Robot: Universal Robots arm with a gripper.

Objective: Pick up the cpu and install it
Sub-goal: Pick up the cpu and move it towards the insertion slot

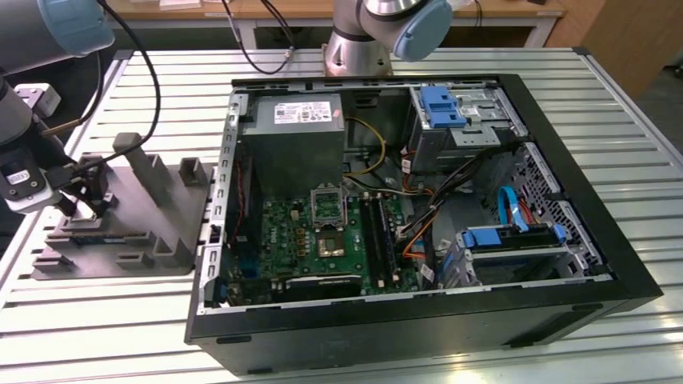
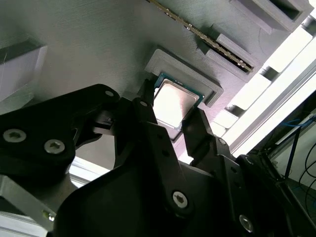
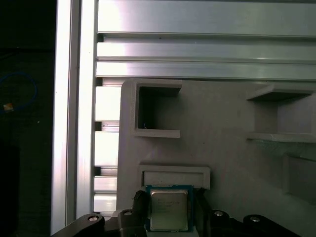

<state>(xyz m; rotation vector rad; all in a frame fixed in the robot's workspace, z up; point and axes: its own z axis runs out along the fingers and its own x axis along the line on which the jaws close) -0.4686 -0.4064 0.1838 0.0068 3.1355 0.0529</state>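
Now the gripper (image 1: 88, 210) hangs low over the grey plastic tray (image 1: 160, 220), at the tray's end toward the exterior view's left. The tray lies on the slatted aluminium table (image 1: 107, 320), just beside the open computer case (image 1: 373, 340). From the exterior view the case interior is plain: the green motherboard (image 1: 320, 232) lies flat inside, and its metal-framed socket (image 1: 331, 240) is well apart from the arm.

Both wrist views bring in the cpu (image 3: 169, 210) itself. It lies silvery top up, just beside a raised ledge (image 3: 175, 177) of the tray and near the tray's edge that runs along the table's rim.

In the first wrist view the gripper (image 3: 169, 207) has narrowed to the chip's width, with one black finger (image 3: 139, 210) against each of two opposite edges. The second wrist view looks past the gripper (image 2: 173, 118) body and shows the cpu (image 2: 174, 101) from a slant, with a finger (image 2: 148, 118) overlapping its near edge. The chip is not clear of the tray.
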